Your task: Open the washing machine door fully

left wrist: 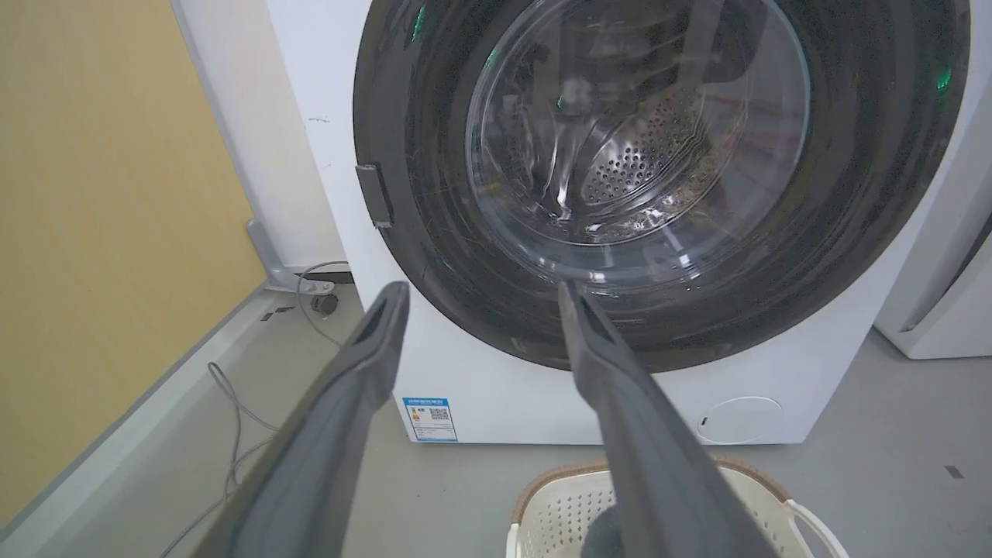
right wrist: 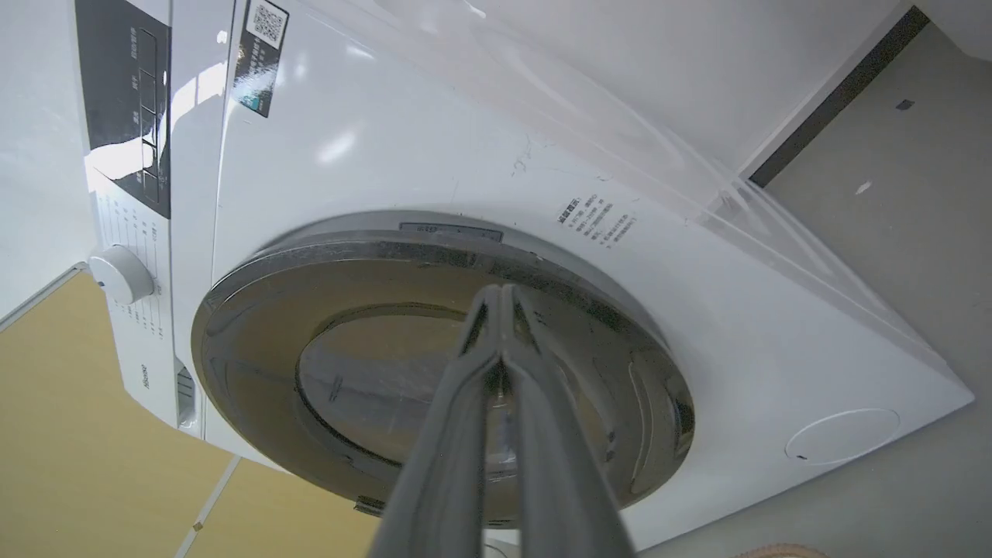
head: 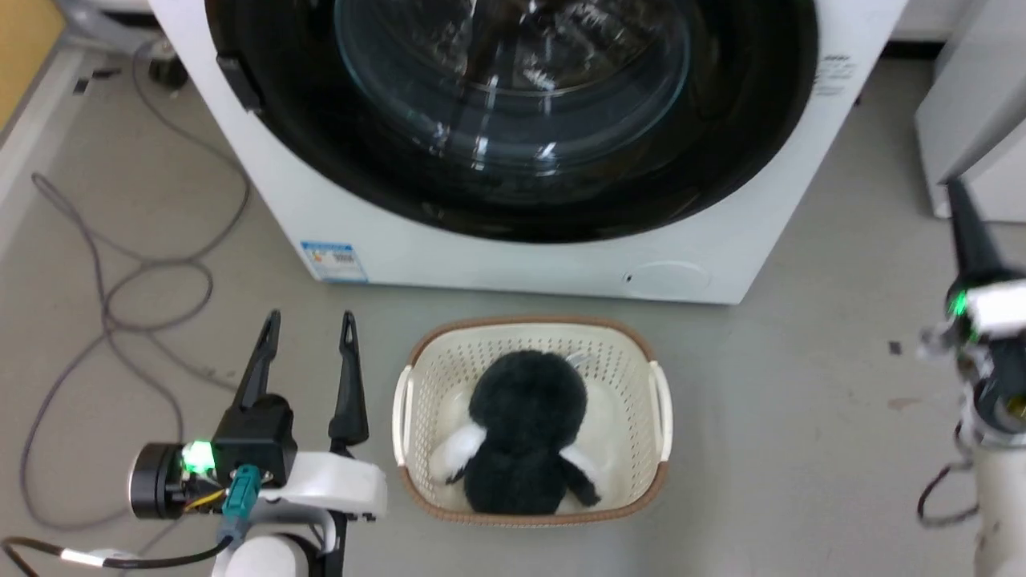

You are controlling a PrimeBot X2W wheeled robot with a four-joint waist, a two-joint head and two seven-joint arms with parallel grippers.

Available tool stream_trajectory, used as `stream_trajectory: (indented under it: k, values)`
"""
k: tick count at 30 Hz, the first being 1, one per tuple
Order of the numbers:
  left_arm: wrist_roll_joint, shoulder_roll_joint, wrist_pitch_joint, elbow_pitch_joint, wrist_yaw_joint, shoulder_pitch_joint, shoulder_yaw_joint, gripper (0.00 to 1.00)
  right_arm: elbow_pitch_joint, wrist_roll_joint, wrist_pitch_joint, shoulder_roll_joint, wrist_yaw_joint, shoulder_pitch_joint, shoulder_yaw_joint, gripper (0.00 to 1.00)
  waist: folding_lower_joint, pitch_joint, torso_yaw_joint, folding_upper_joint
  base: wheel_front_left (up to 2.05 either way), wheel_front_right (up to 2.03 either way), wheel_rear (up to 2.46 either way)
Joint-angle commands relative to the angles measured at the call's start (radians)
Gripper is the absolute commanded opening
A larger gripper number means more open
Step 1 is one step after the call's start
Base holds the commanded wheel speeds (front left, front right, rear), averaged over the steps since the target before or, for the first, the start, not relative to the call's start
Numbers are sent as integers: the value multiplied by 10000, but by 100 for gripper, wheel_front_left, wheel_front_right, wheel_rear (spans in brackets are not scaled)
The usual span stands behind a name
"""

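The washing machine point(head: 513, 256) is a white box with a blue label low on its front. The washing machine door point(head: 513, 160), a glossy black disc with a clear glass bowl, lies flat against the front. Through the glass, the left wrist view shows the door point(left wrist: 659, 310) with the steel drum behind it and a small dark tab on its left rim. My left gripper point(head: 311, 320) stands open over the floor before the machine's lower left, holding nothing; its own view has the left gripper point(left wrist: 477, 291) aimed at the door's lower part. My right gripper point(head: 958, 200) is shut and empty at the far right. In its own view the right gripper point(right wrist: 502, 291) points at the door point(right wrist: 349, 372) from the side, apart from it.
A cream laundry basket point(head: 417, 385) with a black and white plush toy stands on the floor right in front of the machine. Grey cables point(head: 120, 296) loop across the floor at the left. Another white appliance point(head: 978, 120) stands at the right. A yellow wall point(left wrist: 93, 232) runs along the left.
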Motion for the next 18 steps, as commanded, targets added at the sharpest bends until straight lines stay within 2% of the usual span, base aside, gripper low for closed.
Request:
stream_trajectory:
  k: [1, 18]
  values:
    - [50, 64, -105, -103, 102, -252, -74, 100, 323, 441, 17, -234, 9, -745, 44, 0, 0, 357, 215, 0, 0, 0, 0]
    - [-79, 14, -460, -237, 605, -999, -553, 100, 2611, 1676, 404, -1423, 10, -4507, 1123, 0, 0, 1751, 1030, 0, 0, 0, 0]
